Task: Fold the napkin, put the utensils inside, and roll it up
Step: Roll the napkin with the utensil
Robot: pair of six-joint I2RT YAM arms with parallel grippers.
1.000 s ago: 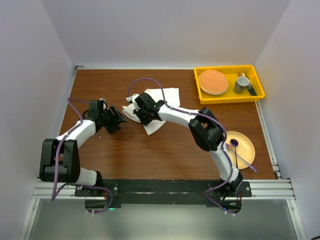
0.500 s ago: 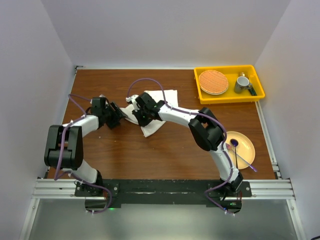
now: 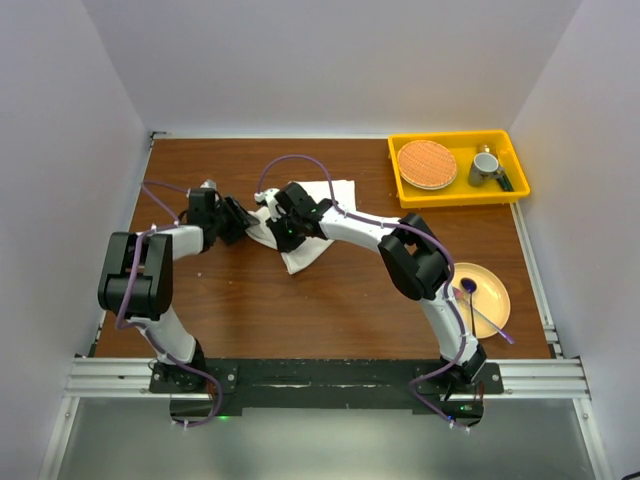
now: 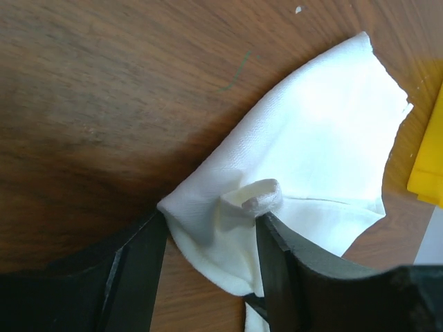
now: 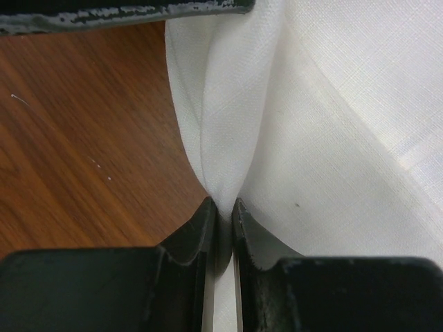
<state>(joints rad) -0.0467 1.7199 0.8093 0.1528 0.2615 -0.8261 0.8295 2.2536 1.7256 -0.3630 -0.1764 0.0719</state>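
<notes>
The off-white napkin (image 3: 322, 192) lies crumpled on the brown table, left of centre. My right gripper (image 3: 281, 232) is shut on a raised fold of it; the right wrist view shows the cloth (image 5: 346, 104) pinched between the closed pads (image 5: 201, 235). My left gripper (image 3: 243, 218) is open at the napkin's left corner. In the left wrist view its fingers (image 4: 138, 270) straddle a folded corner of the cloth (image 4: 332, 117) without squeezing it. No gold fork shows in any view.
A yellow tray (image 3: 452, 196) at the back right holds a round woven mat (image 3: 427, 163) and a metal mug (image 3: 485, 166). A yellow plate (image 3: 490, 285) near the right arm carries a silver utensil with a purple end (image 3: 470, 290). White walls enclose the table.
My left gripper has moved back, up to the napkin's left corner, and now straddles it. My right gripper keeps its pinch and has shifted slightly back.
</notes>
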